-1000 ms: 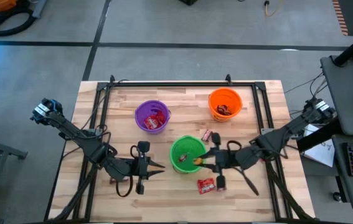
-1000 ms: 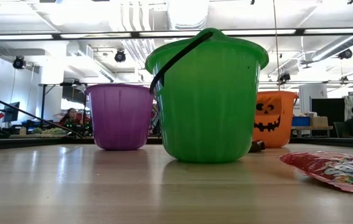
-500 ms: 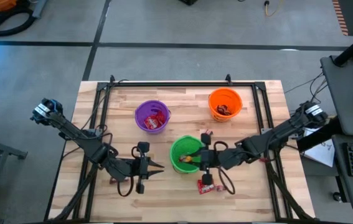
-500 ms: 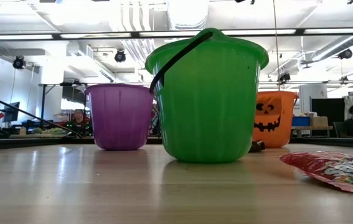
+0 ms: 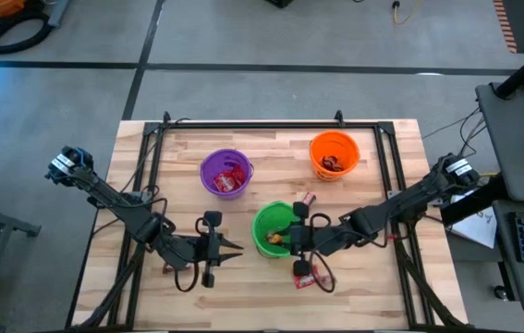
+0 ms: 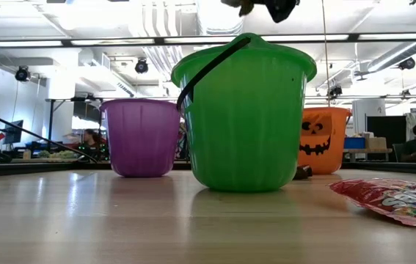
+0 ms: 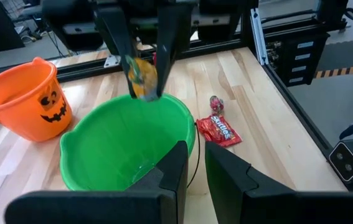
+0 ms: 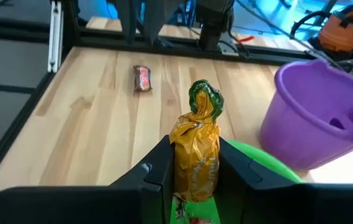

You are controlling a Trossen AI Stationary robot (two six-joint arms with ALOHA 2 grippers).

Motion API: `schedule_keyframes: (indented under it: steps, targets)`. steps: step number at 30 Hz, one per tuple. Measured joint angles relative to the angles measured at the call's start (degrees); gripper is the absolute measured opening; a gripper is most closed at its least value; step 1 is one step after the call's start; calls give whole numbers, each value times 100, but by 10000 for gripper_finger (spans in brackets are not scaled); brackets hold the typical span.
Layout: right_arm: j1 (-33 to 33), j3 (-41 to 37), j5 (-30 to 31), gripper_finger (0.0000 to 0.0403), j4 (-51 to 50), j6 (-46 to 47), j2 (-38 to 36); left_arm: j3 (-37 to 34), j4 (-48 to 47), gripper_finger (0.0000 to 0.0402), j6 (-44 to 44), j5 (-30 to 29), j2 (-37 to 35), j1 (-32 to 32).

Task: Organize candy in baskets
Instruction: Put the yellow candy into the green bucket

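My right claw pinches a gold-wrapped candy, its long axis upright, directly above the green basket, which lies below at six o'clock, so I judge a straight drop lands it. My left claw waits nearly closed and empty at the basket's nine o'clock.

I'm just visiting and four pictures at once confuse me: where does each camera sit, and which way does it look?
High view: above the table, looking straight down; both arms show, right gripper over the green bucket.
Low view: at tabletop height, looking level at the green bucket; a dark bit of arm shows at the top.
Left wrist view: on the left arm, past its own fingers toward the green bucket.
Right wrist view: on the right arm, fingers holding a gold-wrapped candy.
Shared: both wrist views show that candy.
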Motion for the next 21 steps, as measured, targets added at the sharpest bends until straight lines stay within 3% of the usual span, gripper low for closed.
schedule_keyframes:
  steps: [11, 21]
  targets:
    - [0, -2, 21, 87, -84, 2, 152, 0, -2, 41, 0, -2, 0, -1]
    - [0, -2, 21, 75, -102, -12, 152, 0, -2, 41, 0, -4, 0, 1]
